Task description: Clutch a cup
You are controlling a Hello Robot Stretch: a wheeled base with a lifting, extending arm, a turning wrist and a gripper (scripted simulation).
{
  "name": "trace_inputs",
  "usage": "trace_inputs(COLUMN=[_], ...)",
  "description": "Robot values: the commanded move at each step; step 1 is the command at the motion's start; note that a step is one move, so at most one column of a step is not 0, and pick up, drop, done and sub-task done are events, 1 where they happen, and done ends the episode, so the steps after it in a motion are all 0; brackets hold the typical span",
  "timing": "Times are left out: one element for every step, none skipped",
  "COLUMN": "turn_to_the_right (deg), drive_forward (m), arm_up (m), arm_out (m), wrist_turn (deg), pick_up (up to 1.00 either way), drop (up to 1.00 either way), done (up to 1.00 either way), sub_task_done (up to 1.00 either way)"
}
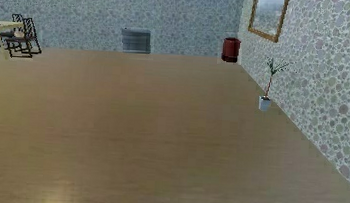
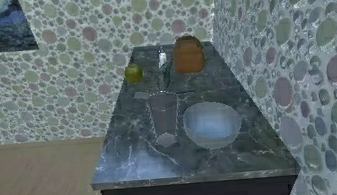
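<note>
- The cup [image 2: 163, 116], clear and tall, stands upright on the dark counter [image 2: 131, 161], just beside a grey bowl [image 2: 212, 124].
- Farther back on the counter are a brown loaf [image 2: 188, 54] and a green apple [image 2: 134, 73].
- I cannot tell the state of my gripper.
- Done, as I judge it: I am parked alongside the counter, with the cup within my arm's side.
- Left: all of the grasp. I must bring the arm out to the cup, take it without knocking the bowl, and lift it clear.
- Ahead lies bare floor [image 1: 132, 127], with a potted plant [image 1: 268, 89] by the wall.
</note>
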Motion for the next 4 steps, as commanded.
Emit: trace_inputs(turn_to_the_right=[0.0,0.0,0.0,0.0], drive_forward=[0.0,0.0,0.0,0.0], arm_up=[0.5,0.38,0.0,0.0], arm_out=[0.0,0.0,0.2,0.0], wrist_turn=[0.0,0.0,0.0,45.0], pick_up=[0.0,0.0,0.0,0.0], drop=[0.0,0.0,0.0,0.0], done=[0.0,0.0,0.0,0.0], sub_task_done=[0.0,0.0,0.0,0.0])
